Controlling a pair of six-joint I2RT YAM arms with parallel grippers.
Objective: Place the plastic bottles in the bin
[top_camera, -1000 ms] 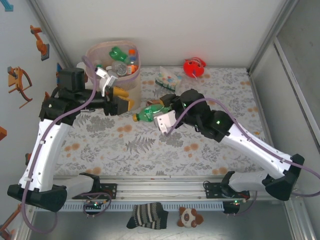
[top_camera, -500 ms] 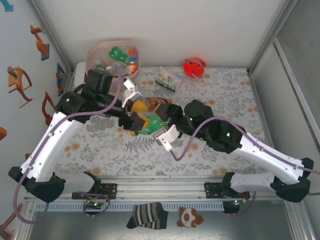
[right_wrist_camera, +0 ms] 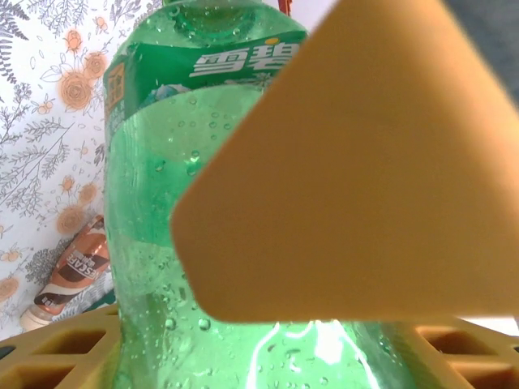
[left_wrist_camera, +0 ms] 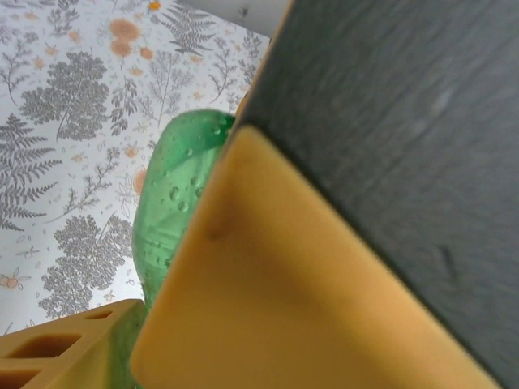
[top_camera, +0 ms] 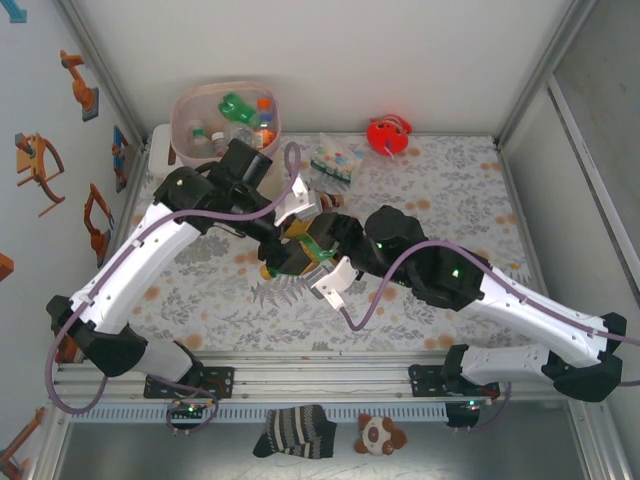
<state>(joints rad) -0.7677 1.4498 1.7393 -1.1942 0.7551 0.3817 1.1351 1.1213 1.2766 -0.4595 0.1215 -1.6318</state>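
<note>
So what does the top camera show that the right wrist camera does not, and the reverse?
Top camera: the pink bin with bottles inside, the red toy and the patterned packet. Right wrist camera: the white lettering on the green bottle label, and droplets inside it. Both: that green bottle between the fingers of the right hand.

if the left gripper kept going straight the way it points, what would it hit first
The green bottle, sitting between the fingers of the left gripper and held by the right gripper; behind it the flowered table cover. Depth is unclear.
</note>
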